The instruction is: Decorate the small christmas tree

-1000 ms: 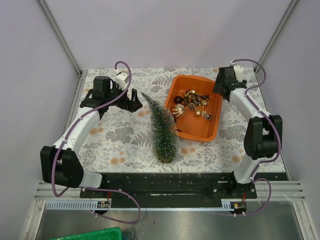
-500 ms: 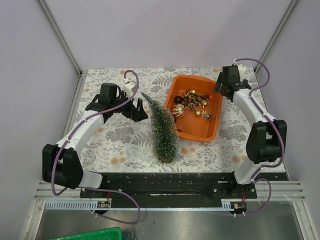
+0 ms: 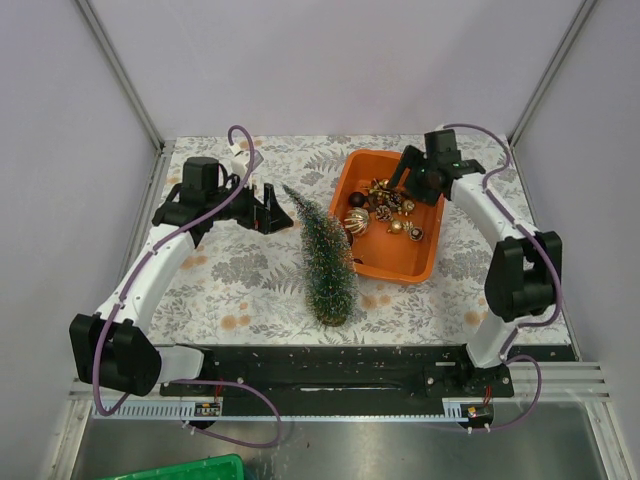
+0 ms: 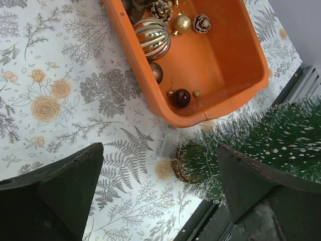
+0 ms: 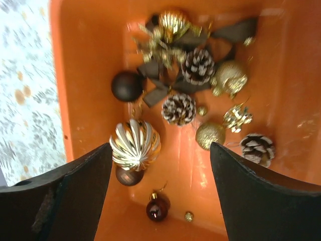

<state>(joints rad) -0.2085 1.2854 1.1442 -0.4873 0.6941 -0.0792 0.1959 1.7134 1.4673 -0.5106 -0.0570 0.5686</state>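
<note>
At desk centre, just beside orange plastic tray of baubles: frosted green bottle-brush tree stands upright. Fingers apart on left gripper, beside tip, and right gripper, over tray.

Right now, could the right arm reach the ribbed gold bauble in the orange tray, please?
Probably yes: the right tool hangs open over the orange tray, and the gold bauble lies uncovered.

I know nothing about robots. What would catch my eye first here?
The orange tray of gold and brown ornaments, far right on the table, with the right gripper open above it. Beside it the small christmas tree stands upright, the left gripper open near its tip.
</note>
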